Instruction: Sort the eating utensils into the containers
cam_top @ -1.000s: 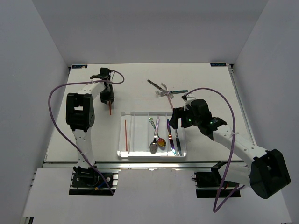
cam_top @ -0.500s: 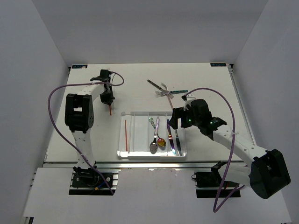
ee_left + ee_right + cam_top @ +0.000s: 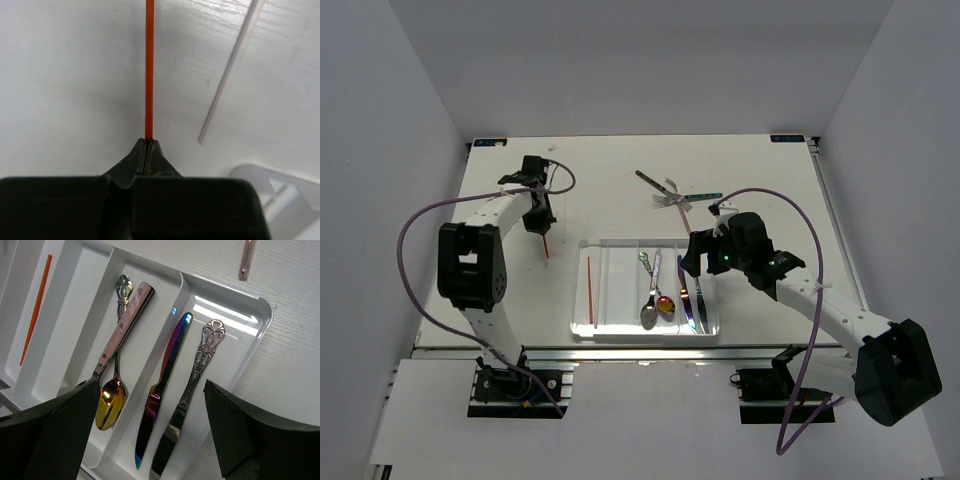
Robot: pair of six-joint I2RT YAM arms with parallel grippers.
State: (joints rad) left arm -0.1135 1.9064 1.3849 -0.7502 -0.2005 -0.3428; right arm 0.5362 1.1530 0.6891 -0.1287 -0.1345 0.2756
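Left gripper clamped tight on the red-orange chopstick, which juts straight out from its tips, just left of the tray; right gripper spread wide over the tray's right end

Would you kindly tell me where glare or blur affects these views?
Top external: glare washes out the near edge of the tray. Left wrist: red chopstick crisp, the dark jaws pinching it featureless. Right wrist: bright highlight on the tray floor beside the ornate knife, dark foreground blurred.
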